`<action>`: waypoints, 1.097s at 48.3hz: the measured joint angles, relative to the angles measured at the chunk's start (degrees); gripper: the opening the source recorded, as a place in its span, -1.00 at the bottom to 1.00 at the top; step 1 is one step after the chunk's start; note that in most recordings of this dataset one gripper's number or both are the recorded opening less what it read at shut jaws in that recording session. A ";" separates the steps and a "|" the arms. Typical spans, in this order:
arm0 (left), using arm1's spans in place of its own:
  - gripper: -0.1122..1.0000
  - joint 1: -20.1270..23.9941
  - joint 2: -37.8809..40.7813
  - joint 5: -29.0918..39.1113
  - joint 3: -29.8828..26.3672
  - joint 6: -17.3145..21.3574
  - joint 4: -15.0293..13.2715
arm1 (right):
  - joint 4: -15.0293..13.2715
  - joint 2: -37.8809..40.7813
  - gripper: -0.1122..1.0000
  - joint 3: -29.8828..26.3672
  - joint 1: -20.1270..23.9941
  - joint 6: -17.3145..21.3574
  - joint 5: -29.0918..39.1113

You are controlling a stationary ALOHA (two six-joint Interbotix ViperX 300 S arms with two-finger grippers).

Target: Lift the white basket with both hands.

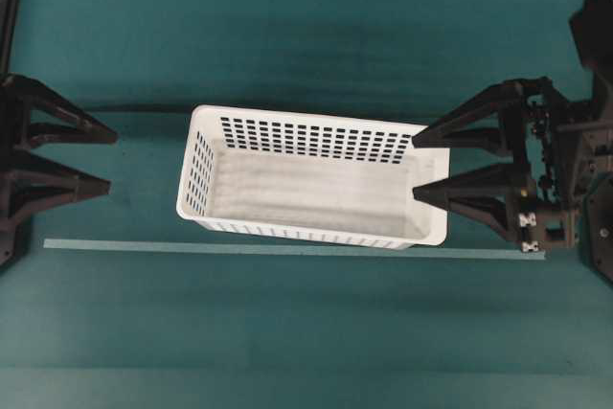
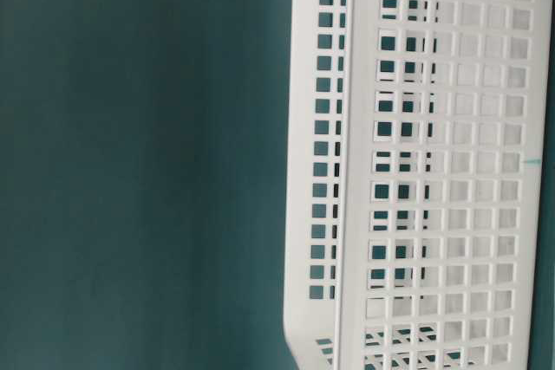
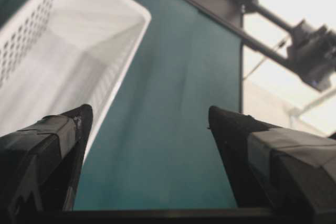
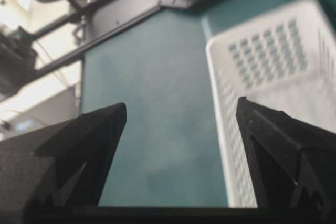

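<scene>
On the teal table [image 1: 306, 332], seen from overhead, the white basket [image 1: 316, 184] lies roughly mid-table, long axis running left to right, with a pale tape line [image 1: 287, 249] just along its near wall. The left gripper [image 1: 110, 160] sits well apart from the basket's left end, its two fingers spread wide and holding nothing. The right gripper [image 1: 421, 165] is likewise spread and empty, its fingertips overlapping the basket's right end in this view; whether they touch the rim cannot be told from here. One arm at each short end suits a two-handed lift of a long, light container.

From table level, only the basket's perforated walls [image 2: 434, 171] fill the right side against the teal surface; neither gripper shows clearly.

Through the left wrist camera, the two taped fingers [image 3: 47, 150] stand far apart with bare table between them, and the basket [image 3: 68, 51] lies ahead and off to the left, so the opening is not yet lined up on the rim.

Through the right wrist camera, the black fingers [image 4: 283, 150] are also wide apart and empty; the basket [image 4: 273, 77] lies ahead to the right, its corner behind the right-hand finger. The wide openings probably leave room to straddle a wall before closing.
</scene>
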 measured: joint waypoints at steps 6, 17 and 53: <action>0.84 -0.35 -0.44 -4.57 0.00 5.54 0.00 | -1.49 -0.97 0.83 1.32 0.70 -4.13 -5.45; 0.84 -0.44 -2.99 -8.35 0.00 13.18 0.00 | -1.58 -4.13 0.83 3.34 0.97 -6.06 -9.05; 0.84 -0.44 -10.72 -8.53 2.64 14.06 0.00 | -1.67 -13.45 0.83 9.23 1.05 -6.06 -9.14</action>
